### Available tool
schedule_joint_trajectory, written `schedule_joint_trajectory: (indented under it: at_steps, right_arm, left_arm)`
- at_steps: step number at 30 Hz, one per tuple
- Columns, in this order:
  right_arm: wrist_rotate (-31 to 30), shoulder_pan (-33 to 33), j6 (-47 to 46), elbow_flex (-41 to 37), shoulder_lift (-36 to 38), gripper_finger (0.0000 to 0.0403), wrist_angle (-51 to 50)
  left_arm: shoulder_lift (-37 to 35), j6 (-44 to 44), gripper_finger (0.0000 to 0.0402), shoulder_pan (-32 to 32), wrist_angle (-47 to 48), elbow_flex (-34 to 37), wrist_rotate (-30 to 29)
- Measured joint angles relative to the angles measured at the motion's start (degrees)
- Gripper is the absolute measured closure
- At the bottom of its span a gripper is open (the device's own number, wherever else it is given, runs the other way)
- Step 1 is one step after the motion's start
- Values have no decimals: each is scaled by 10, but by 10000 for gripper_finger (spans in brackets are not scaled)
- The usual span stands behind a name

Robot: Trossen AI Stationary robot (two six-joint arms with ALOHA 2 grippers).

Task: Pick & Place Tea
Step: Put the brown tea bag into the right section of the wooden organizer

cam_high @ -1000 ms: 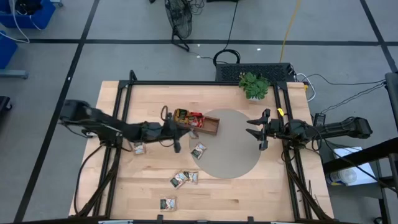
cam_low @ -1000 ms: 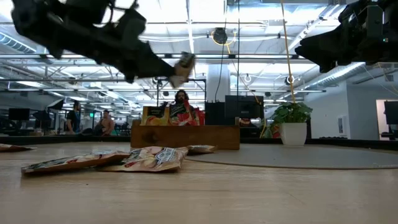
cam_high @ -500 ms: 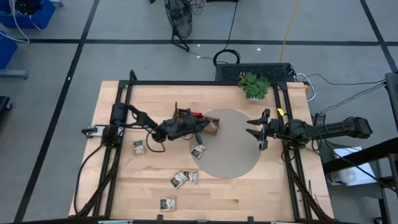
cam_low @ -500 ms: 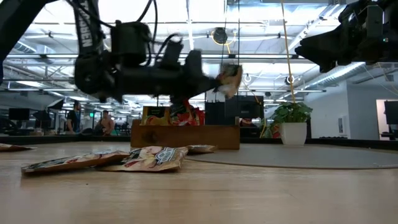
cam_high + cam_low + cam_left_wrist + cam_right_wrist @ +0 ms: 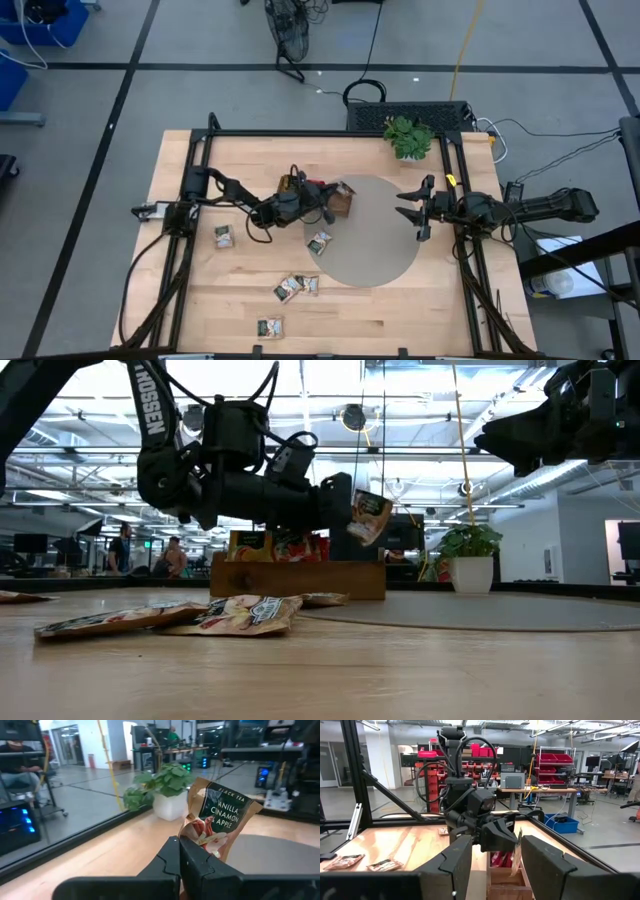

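Since a second ago the left arm has swung in from the surface's left side and carried its sachet over the wooden tray, where the left tool (image 5: 345, 510) now hangs. Held tea sachet (image 5: 215, 822): a brown packet printed "Black Tea, Vanilla, Cinnamon & Apple", pinched at its lower edge between the tool's closed fingers (image 5: 175, 857), standing roughly upright and tilted, clear of everything below. In the low view it (image 5: 369, 517) hangs above the right end of the wooden tray (image 5: 300, 580), not touching it.

Wooden tray (image 5: 340, 200): lies across the edge of the grey round mat (image 5: 370, 230); red and yellow sachets (image 5: 275, 546) already stand in its left part. Judged relation for the coming move: the tray's open space lies directly beneath the held sachet, so the release appears to call for a descent rather than further travel; the left arm is far the nearer one.

Loose sachets (image 5: 297, 287): several lie on the wooden surface (image 5: 200, 310) nearer the front, one (image 5: 319, 241) at the mat's rim, one (image 5: 223, 236) to the left.

Right tool (image 5: 412, 212): waits over the mat's right edge, fingers spread apart, empty. Potted plant (image 5: 407, 137) stands at the far edge.
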State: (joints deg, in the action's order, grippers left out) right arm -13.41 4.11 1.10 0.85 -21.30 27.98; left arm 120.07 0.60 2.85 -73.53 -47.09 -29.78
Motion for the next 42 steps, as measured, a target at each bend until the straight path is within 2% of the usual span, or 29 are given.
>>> schedule_joint_trajectory:
  at_steps: [7,13,23,32,36,42]
  right_arm:
    - [0,0,0,0,0,248,0]
    - [0,0,0,0,0,248,0]
    - [0,0,0,0,0,248,0]
    - [0,0,0,0,0,248,0]
    - [0,0,0,0,0,248,0]
    - [0,0,0,0,0,248,0]
  left_arm:
    - [0,12,398,-3,28,0,-13]
    - [0,12,372,-3,71,0,-13]
    - [0,7,343,-3,70,0,-13]
    - [0,6,298,-3,70,0,-12]
    - [0,14,278,-4,54,0,-12]
    - [0,82,261,-16,-11,0,-13]
